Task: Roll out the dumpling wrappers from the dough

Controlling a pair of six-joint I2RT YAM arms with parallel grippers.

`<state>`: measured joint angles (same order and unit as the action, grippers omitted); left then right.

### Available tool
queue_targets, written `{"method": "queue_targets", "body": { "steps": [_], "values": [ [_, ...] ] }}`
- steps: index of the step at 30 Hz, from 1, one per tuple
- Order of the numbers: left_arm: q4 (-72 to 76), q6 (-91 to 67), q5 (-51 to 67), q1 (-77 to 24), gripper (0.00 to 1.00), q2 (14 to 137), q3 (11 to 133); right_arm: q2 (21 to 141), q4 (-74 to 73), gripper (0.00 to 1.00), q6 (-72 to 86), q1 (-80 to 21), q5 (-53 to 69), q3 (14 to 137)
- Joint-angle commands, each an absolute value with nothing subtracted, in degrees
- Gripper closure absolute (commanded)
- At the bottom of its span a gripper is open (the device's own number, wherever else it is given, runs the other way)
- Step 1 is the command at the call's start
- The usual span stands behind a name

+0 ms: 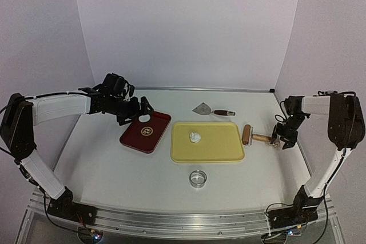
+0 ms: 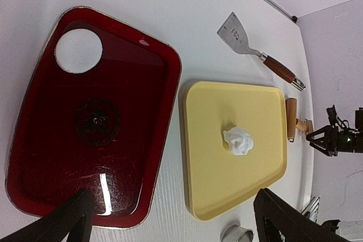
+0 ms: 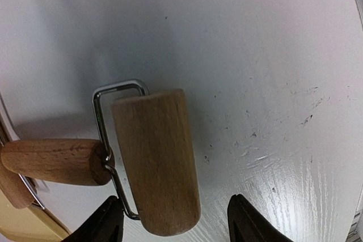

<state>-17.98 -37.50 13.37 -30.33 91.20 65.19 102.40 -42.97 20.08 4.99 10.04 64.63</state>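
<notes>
My left gripper and right gripper both gape.
Left over red tray; right straddling roller; dough mid yellow board.

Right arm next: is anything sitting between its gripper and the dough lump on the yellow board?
Only the wooden roller. It lies on the table just off the yellow board's right edge, in line between the right gripper and the dough. The gripper is open, right at the roller. Nothing else shows on the board.
</notes>
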Motion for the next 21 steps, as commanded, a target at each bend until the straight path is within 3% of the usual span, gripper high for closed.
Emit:
{"method": "queue_targets", "body": {
  "steps": [1, 21],
  "values": [
    [-16.78, -37.73, 14.09, -30.35, 0.01, 89.67, 64.10, 99.74, -43.97, 0.34, 13.96, 4.69, 11.31, 63.32],
    [-17.65, -39.90, 13.25, -30.32, 0.01, 83.69, 60.74, 111.11, -44.56, 0.39, 6.18, -2.96, -4.09, 72.86]
  ]
}}
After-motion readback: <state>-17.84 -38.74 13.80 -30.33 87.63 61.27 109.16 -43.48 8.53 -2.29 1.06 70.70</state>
